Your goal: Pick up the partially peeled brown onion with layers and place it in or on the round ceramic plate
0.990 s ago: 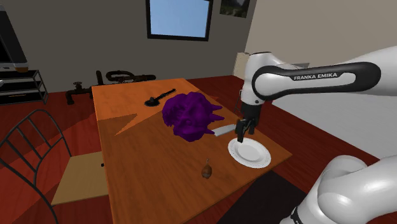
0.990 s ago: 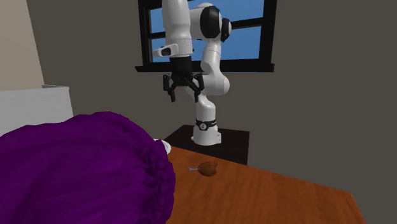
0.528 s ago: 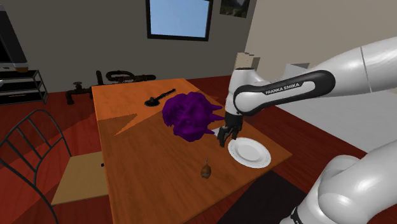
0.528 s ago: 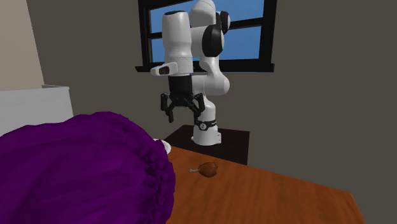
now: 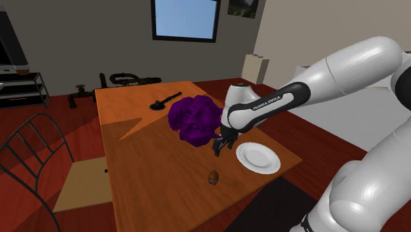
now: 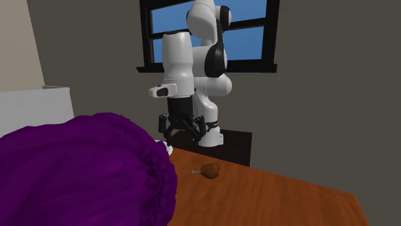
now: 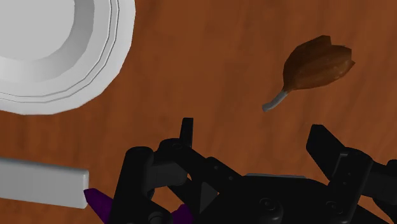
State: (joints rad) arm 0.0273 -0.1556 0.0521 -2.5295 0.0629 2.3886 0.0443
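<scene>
A small brown onion (image 5: 213, 176) with a pale stem lies on the wooden table (image 5: 151, 165), near its front edge. The round white plate (image 5: 258, 157) sits to the onion's right in the shoulder view. My black gripper (image 5: 219, 146) hangs open above the table, between the plate and the purple cloth, a short way behind the onion. In the wrist view the onion (image 7: 316, 65) lies ahead of the open gripper (image 7: 254, 137), nearer one finger, with the plate's rim (image 7: 108, 70) off to the other side. The second exterior view has the gripper (image 6: 182, 131) above and behind the onion (image 6: 209, 170).
A crumpled purple cloth (image 5: 195, 120) lies mid-table, close to the gripper, and fills the near left of the second exterior view (image 6: 83, 173). A flat grey-white bar (image 7: 41, 183) lies beside the plate. A black utensil (image 5: 163, 101) rests at the far end. A wire chair (image 5: 33, 158) stands beside the table.
The arm has swung down and toward the shoulder view's left, carrying the gripper from over the plate to a lower spot beside the purple cloth. The jaws stayed open. The onion has not moved.
</scene>
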